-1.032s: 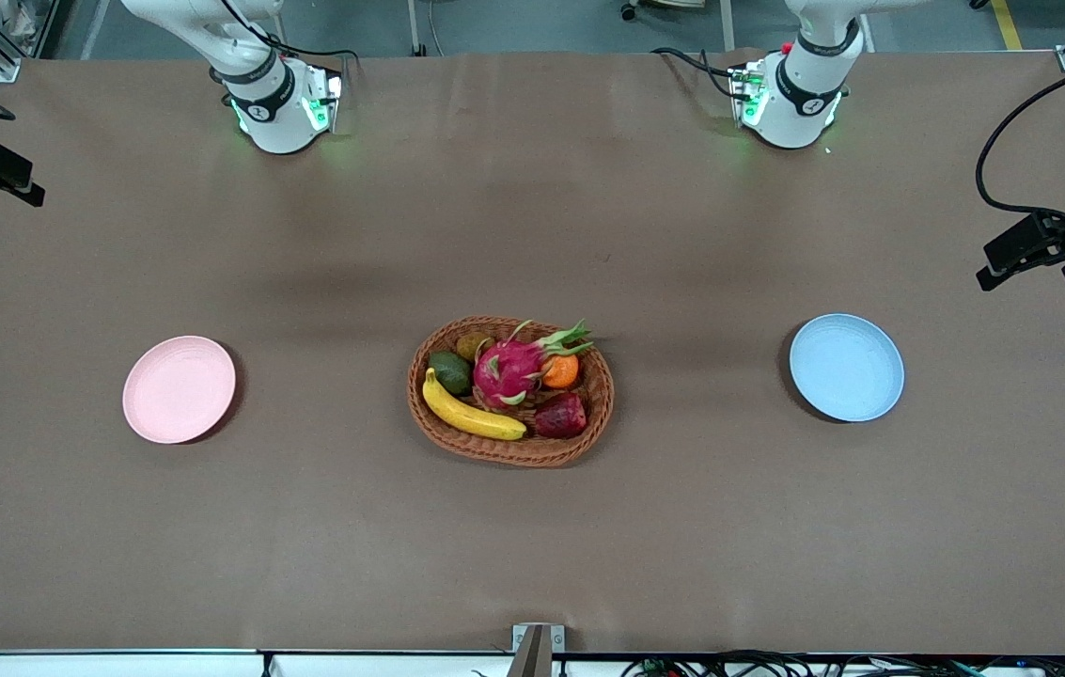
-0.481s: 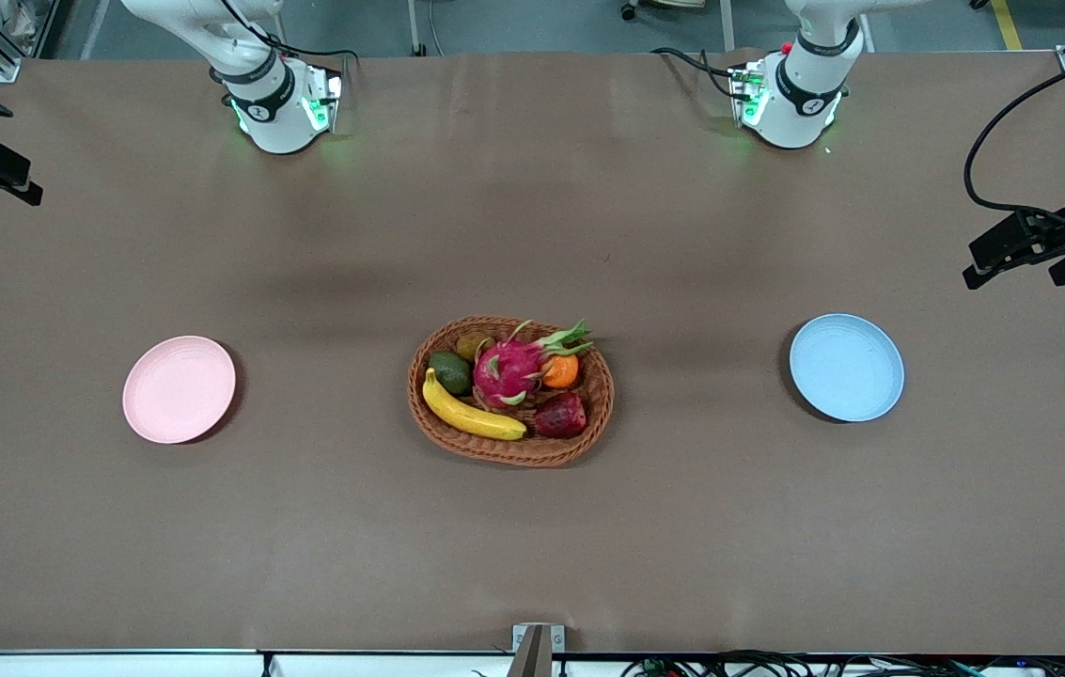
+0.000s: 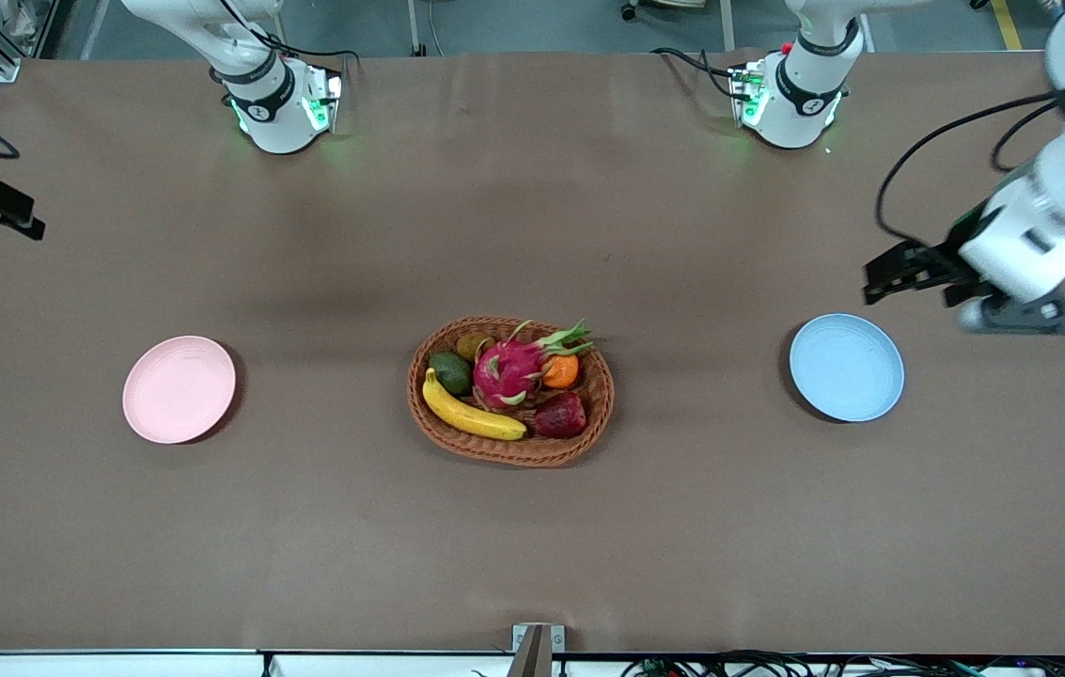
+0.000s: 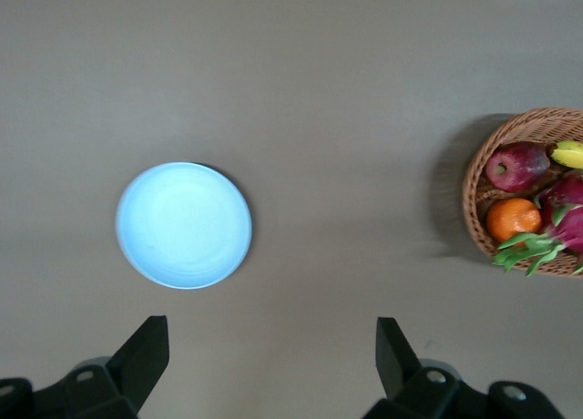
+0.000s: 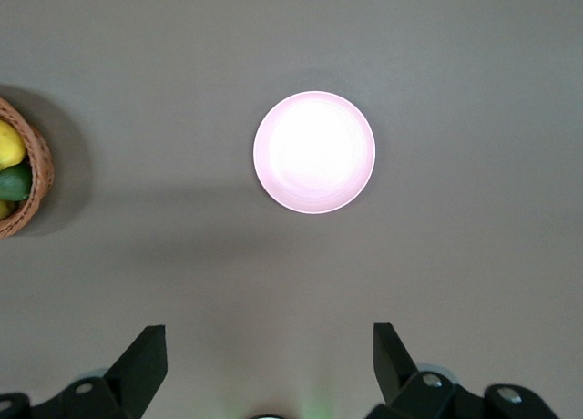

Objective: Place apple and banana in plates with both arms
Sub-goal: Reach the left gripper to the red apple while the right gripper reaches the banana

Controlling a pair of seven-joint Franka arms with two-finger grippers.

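Note:
The dark red apple (image 3: 560,416) and the yellow banana (image 3: 471,414) lie in the brown woven basket (image 3: 513,454) at the table's middle. The pale pink plate (image 3: 179,388) sits toward the right arm's end and the light blue plate (image 3: 846,367) toward the left arm's end; both hold nothing. My left gripper (image 3: 880,277) is open and empty over bare table beside the blue plate (image 4: 184,224). The left wrist view also shows the apple (image 4: 516,166). My right gripper (image 3: 15,214) is open and empty over the table's edge, up from the pink plate (image 5: 314,152).
The basket also holds a pink dragon fruit (image 3: 509,369), an orange (image 3: 561,371), a green avocado (image 3: 450,372) and a brownish kiwi (image 3: 474,346). The two arm bases (image 3: 280,113) stand along the table edge farthest from the front camera. Brown table lies between basket and plates.
My left arm has swung in from the table's end, bringing its gripper close to the blue plate. My right gripper has shifted only slightly. Fruit and plates have not moved.

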